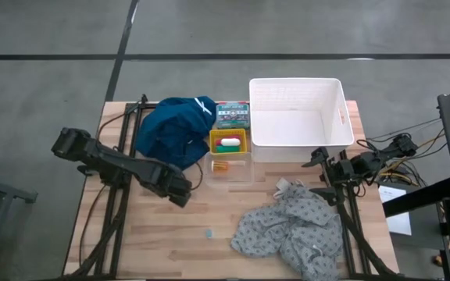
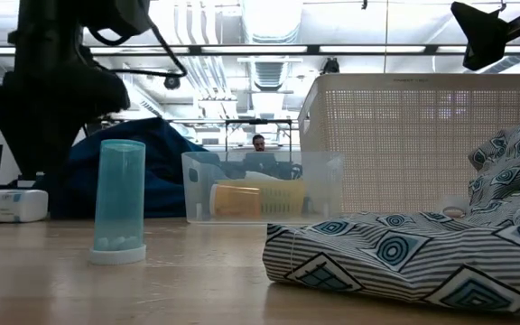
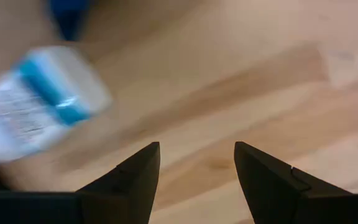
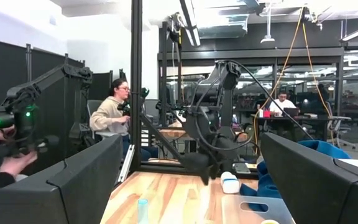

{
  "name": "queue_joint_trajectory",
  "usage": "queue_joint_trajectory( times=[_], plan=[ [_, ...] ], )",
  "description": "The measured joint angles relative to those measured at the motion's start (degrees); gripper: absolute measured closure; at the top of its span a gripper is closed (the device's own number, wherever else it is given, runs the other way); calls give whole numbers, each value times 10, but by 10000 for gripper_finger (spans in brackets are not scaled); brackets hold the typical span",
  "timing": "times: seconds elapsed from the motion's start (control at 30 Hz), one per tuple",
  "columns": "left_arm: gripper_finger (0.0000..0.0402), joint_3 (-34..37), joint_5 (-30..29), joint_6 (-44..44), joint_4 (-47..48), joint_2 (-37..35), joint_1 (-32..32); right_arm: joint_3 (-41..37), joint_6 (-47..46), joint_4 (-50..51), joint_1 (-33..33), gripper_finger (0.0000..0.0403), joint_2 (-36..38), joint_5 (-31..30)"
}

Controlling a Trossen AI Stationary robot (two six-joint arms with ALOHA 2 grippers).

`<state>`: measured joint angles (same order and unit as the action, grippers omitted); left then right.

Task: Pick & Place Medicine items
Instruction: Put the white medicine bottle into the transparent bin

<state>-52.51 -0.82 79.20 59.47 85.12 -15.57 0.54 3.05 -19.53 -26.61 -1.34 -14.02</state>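
Your left gripper [image 3: 194, 168] hovers with fingers apart and empty beside the white-and-blue bottle [image 3: 36, 102]; its label is too blurred to read. Right gripper [image 1: 319, 158] waits, fingers wide.

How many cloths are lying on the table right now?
2. The dark blue cloth lies bunched at the table's far side, left of the yellow tray. The grey patterned cloth is crumpled at the near right. Nothing suggests another, though folds could hide small things.

We count two cloths, one dark blue [image 1: 172, 129] and one grey patterned [image 1: 291, 228], one white basket [image 1: 297, 117], one yellow bin [image 1: 229, 141], one green box [image 1: 232, 115] and one white-and-blue bottle [image 3: 37, 102].
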Motion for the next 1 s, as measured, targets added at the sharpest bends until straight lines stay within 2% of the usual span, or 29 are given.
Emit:
queue_joint_trajectory(
  times=[0.27, 0.37, 0.67, 1.0],
  plan=[
    [190, -36, -81, 16, 138, -1, 4, 0, 0, 0, 0, 23, 0, 0],
    [190, -31, -87, 45, 155, -1, 11, 0, 0, 0, 0, 23, 0, 0],
    [190, 26, -84, 53, 151, -1, 42, 0, 0, 0, 0, 23, 0, 0],
    [190, 83, -67, 46, 87, -4, 79, 0, 0, 0, 0, 23, 0, 0]
  ],
)
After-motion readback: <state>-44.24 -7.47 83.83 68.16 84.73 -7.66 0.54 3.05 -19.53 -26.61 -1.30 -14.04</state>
